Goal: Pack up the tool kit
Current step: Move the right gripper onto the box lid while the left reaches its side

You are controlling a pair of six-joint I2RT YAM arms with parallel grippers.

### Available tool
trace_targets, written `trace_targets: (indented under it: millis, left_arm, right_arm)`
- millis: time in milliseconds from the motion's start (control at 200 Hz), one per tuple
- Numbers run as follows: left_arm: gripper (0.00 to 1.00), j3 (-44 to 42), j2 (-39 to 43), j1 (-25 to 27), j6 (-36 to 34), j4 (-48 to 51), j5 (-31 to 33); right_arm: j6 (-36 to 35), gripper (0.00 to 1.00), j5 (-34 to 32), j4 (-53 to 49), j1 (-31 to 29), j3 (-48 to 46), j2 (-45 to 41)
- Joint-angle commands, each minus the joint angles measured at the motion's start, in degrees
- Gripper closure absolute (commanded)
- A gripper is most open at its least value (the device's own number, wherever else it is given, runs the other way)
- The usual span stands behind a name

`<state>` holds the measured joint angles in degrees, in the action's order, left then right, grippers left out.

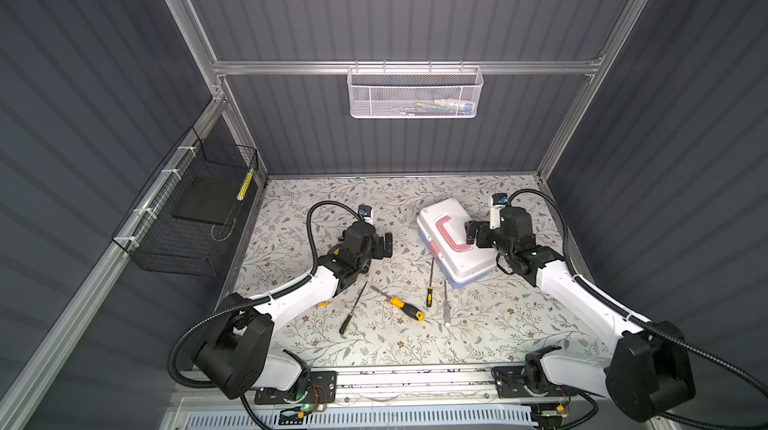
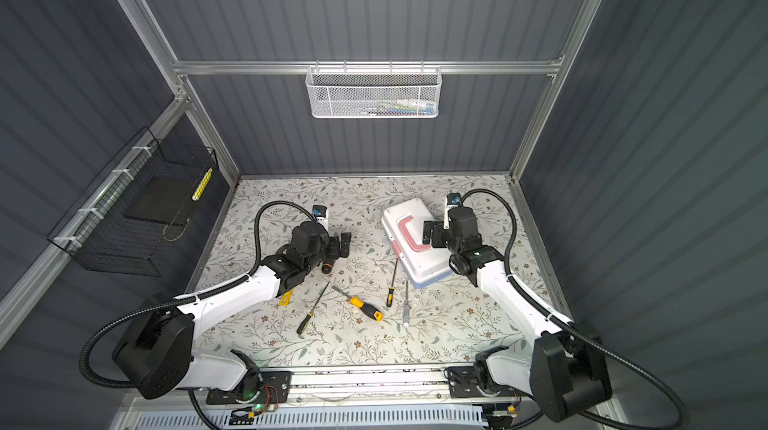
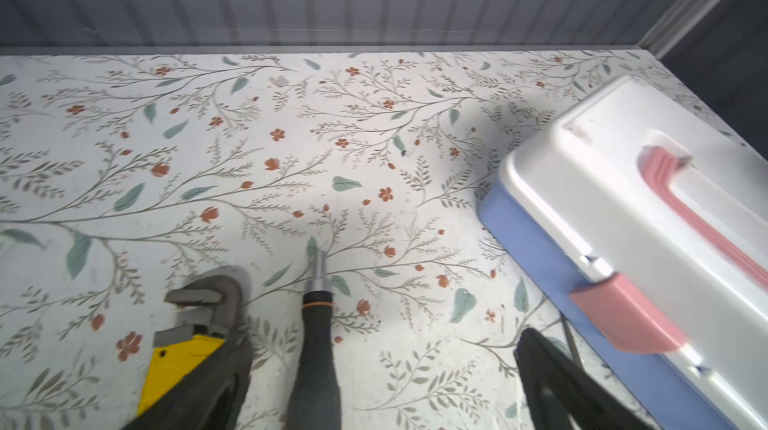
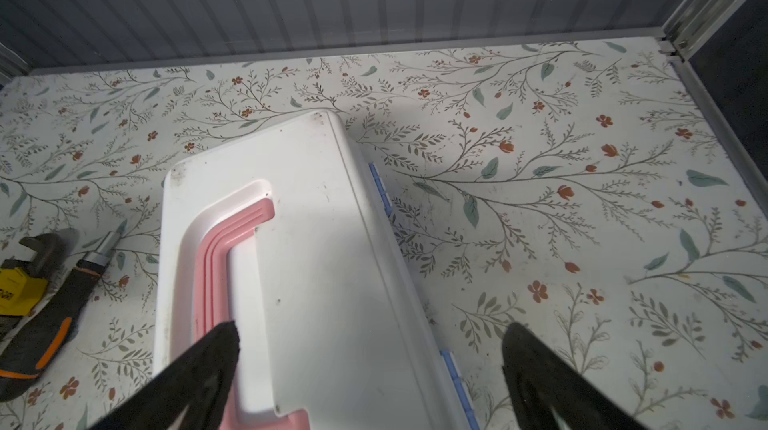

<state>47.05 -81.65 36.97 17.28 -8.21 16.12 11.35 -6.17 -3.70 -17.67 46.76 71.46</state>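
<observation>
Black fingers of the right gripper (image 4: 372,332) stand wide apart over the closed tool kit (image 4: 324,262). The kit lies just right of centre on the floral table (image 1: 374,345), its long axis running far left to near right and its pink latch (image 3: 623,316) facing the middle. The left gripper (image 3: 384,343) is equally spread, with a black screwdriver (image 3: 316,345) lying on the table below its fingers.

Only the wrist views show the yellow pipe wrench (image 3: 183,365) jaw; in both top views the left arm hides most of it. Whether the right fingers touch the lid cannot be told.
</observation>
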Motion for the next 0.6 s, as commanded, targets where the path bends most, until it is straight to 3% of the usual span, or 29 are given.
trace_targets:
  millis: [0, 340, 595]
  left_arm:
    - [0.00, 2.20, -3.12, 1.75, -2.38, 0.82, -3.78]
    - [0.02, 9.39, -13.25, 7.07, -4.60, 1.79, -13.04]
    - [0.03, 13.56, -18.48, 9.58, -4.53, 2.88, -14.27]
  right_arm:
    - [-2.42, 0.01, -1.29, -3.78, -1.33, 2.47, 1.94]
    - [-5.54, 0.01, 2.93, -5.88, -2.10, 4.59, 6.13]
    - [-6.12, 0.01, 3.90, -6.33, -2.10, 5.00, 7.84]
